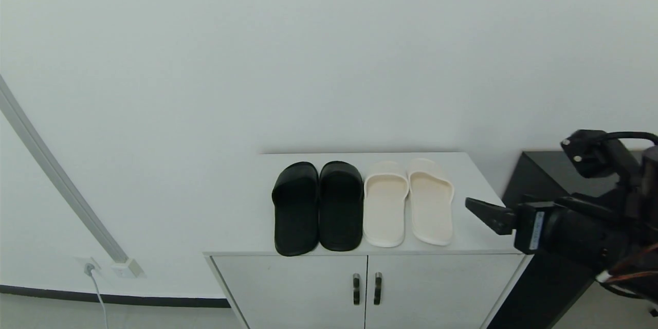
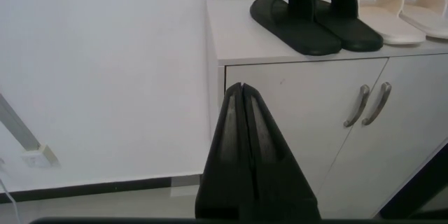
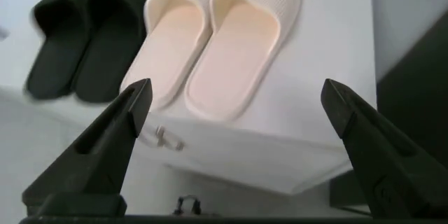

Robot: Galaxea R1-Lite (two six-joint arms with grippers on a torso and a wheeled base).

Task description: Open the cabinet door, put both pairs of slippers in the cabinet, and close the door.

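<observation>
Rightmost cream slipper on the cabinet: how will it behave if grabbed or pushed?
The cream slipper looks like one-piece moulded foam: probably light, and bendy at the strap. It lies flat on its sole on the cabinet top, so it should slide, not tip or roll. It seems to touch its mate, so a leftward push likely moves both.

Head view looks down on the cabinet (image 1: 478, 216). Left wrist view faces its doors (image 2: 301, 105) from low; right wrist view, nearest, overlooks the black slippers (image 3: 70, 49) and cream slippers (image 3: 234, 49) all share.
</observation>
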